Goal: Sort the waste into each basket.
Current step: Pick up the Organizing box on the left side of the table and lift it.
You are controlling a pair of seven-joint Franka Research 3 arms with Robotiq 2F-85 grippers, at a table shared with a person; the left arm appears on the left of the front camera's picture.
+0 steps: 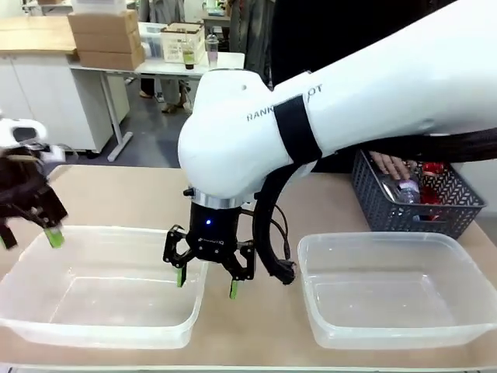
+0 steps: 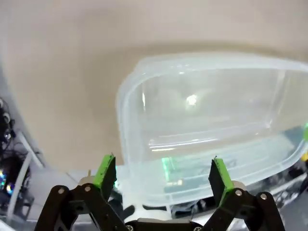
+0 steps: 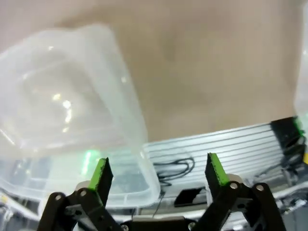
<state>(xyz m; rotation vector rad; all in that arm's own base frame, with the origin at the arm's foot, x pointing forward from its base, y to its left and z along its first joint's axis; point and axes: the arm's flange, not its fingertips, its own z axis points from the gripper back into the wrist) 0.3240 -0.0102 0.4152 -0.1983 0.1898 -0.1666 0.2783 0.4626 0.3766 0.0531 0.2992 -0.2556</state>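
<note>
Two see-through tubs stand empty at the table's front: the left basket [image 1: 101, 299] and the right basket [image 1: 388, 299]. My right arm reaches across the middle, and its gripper [image 1: 206, 284] hangs open and empty over the left basket's right rim. In the right wrist view that gripper [image 3: 156, 173] is open, with the basket's corner [image 3: 62, 96] beyond the fingers. My left gripper [image 1: 29, 233] is open and empty at the left basket's far-left corner; in the left wrist view [image 2: 163, 173] it looks down at the basket [image 2: 207, 134]. The waste, a clear bottle [image 1: 407, 191] and red cans [image 1: 432, 168], lies in a dark lattice basket.
The dark lattice basket [image 1: 373, 203] stands at the back right, behind the right tub, and a person's hand [image 1: 388, 165] is inside it. My right arm's big white link [image 1: 326, 101] spans the upper middle. Bare tabletop [image 1: 256, 311] lies between the tubs.
</note>
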